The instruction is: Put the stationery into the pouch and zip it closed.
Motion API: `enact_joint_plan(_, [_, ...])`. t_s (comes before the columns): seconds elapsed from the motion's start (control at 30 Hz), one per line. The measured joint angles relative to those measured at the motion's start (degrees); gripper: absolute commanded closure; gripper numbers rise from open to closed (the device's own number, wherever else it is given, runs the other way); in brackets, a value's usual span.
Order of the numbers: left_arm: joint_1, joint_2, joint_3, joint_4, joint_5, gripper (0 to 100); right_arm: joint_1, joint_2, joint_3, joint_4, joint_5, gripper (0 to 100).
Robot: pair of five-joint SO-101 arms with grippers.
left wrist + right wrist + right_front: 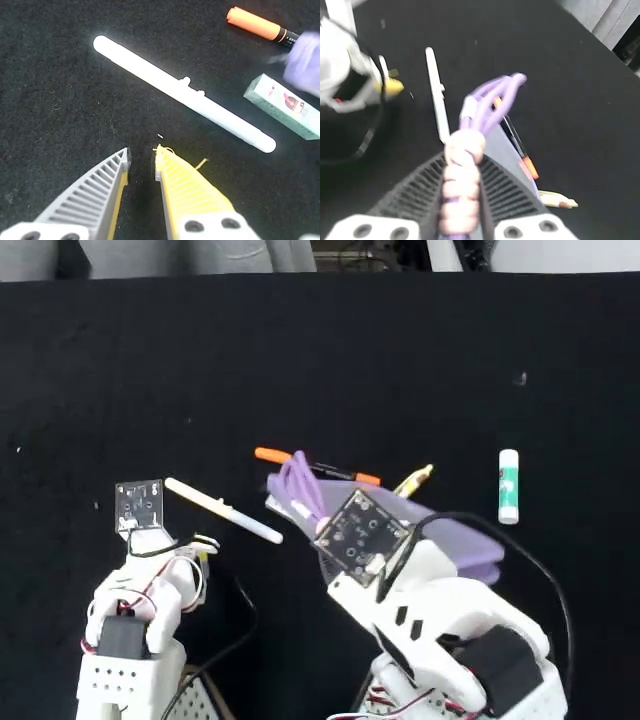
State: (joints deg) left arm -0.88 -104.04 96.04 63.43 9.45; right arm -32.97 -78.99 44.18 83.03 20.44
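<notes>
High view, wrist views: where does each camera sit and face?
High view: fixed overhead, facing down at the black table; both arms show.
Left wrist view: on the left arm, facing the white pen past the open left end effector.
Right wrist view: on the right arm, facing the right end effector, shut on the purple pouch.
Shared: all three show the pen.

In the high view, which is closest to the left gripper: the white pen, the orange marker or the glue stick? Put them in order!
Starting from the left gripper:
1. white pen, lying just ahead of it.
2. orange marker, farther off, near the middle of the table.
3. glue stick, way over on the right side.
</notes>
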Motion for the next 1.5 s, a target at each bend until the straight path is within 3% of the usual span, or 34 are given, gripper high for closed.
enact_joint_plan(0.27, [0.0, 0.0, 0.0, 0.0, 0.0, 90, -0.5, 2.5, 11.2, -7.9, 0.0, 98.7])
enact_joint_plan(0.57, [0.0, 0.0, 0.0, 0.0, 0.0, 90, -7.6, 5.9, 20.9, -19.3, 0.0, 98.7])
enact_joint_plan(1.13, [0.0, 0.0, 0.0, 0.0, 0.0, 90, 0.0, 21.2, 25.8, -44.4, -1.1, 98.7])
enact_joint_plan(1.5, [0.6, 0.0, 0.0, 0.0, 0.0, 90, 0.2, 15.6, 25.9, -41.1, -4.4, 98.7])
